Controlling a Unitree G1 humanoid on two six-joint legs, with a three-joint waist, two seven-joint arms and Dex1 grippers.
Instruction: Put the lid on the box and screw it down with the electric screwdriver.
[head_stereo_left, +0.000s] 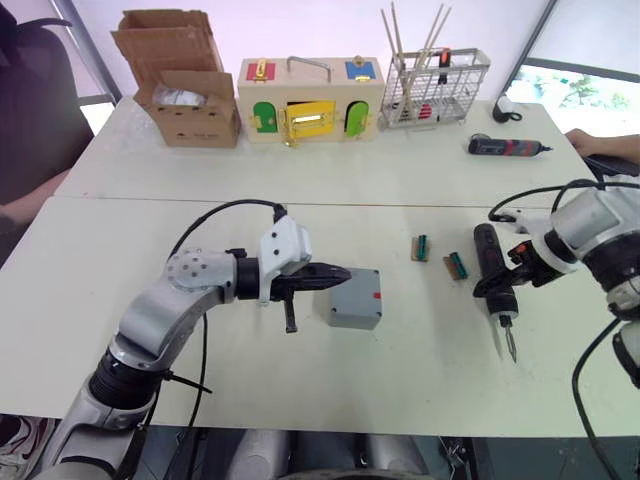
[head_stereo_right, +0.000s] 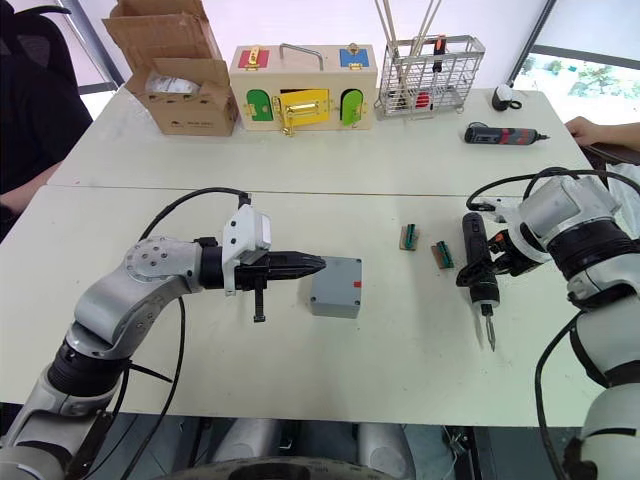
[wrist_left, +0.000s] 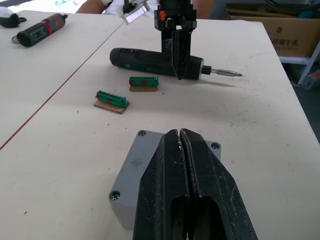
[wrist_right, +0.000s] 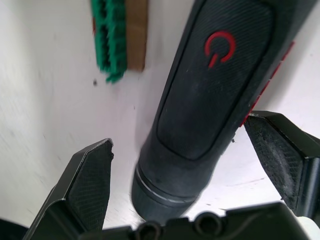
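Box: the grey box (head_stereo_left: 355, 298) sits mid-surface with the lid (wrist_left: 150, 152) on top, screw heads visible at the corners, a small red mark at the right edge of the lid.
Left gripper: the left gripper (head_stereo_left: 335, 276) lies over the lid, its fingers (wrist_left: 192, 190) pressed together with nothing between them.
Electric screwdriver: the electric screwdriver (head_stereo_left: 495, 272) lies flat on the surface to the right of the box, bit pointing toward the near edge.
Right gripper: the right gripper (wrist_right: 195, 170) straddles the screwdriver body, fingers (wrist_right: 90, 180) spread on either side, not clamped.
Containers at the far edge: a cardboard box (head_stereo_left: 185, 85) with flaps open and something pale inside; a wooden box (head_stereo_left: 310, 100) with coloured doors; a wire basket (head_stereo_left: 432, 90) holding thin sticks and a red-handled tool.
Loose items: two small green connectors (head_stereo_left: 421, 247), (head_stereo_left: 457, 265) lie between box and screwdriver; a black-and-red screwdriver (head_stereo_left: 507, 147) lies farther back.
Open room: bare surface (head_stereo_left: 100, 260) to the left of the box and along the near edge.
Edges: a person's hand (head_stereo_left: 590, 142) rests at the far right edge.
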